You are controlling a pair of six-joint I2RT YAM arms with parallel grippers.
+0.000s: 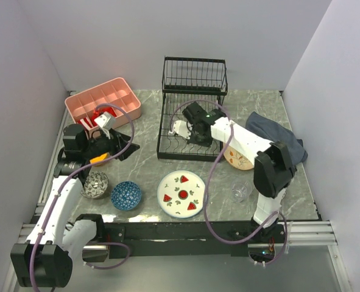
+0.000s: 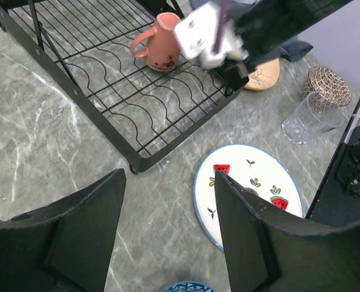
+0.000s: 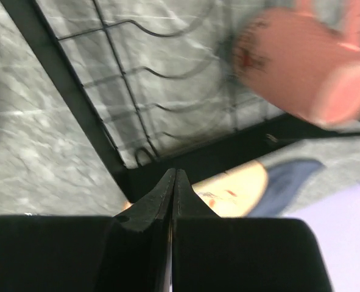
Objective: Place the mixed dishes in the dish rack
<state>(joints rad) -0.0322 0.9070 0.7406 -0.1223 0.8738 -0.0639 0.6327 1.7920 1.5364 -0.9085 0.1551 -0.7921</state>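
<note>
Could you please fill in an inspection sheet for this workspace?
Surface: grey marble-look table, dishes scattered.
Job's things: terracotta cup in black wire dish rack; white watermelon-slice plate, blue patterned bowl, grey patterned bowl, clear glass and cream plate on the table.
Clutter: pink compartmented tray, blue-grey cloth.
Grippers: left gripper open, empty; right gripper shut, empty, at the rack.
Cables: purple cables, looping loose.
Surroundings: plain white walls.
</note>
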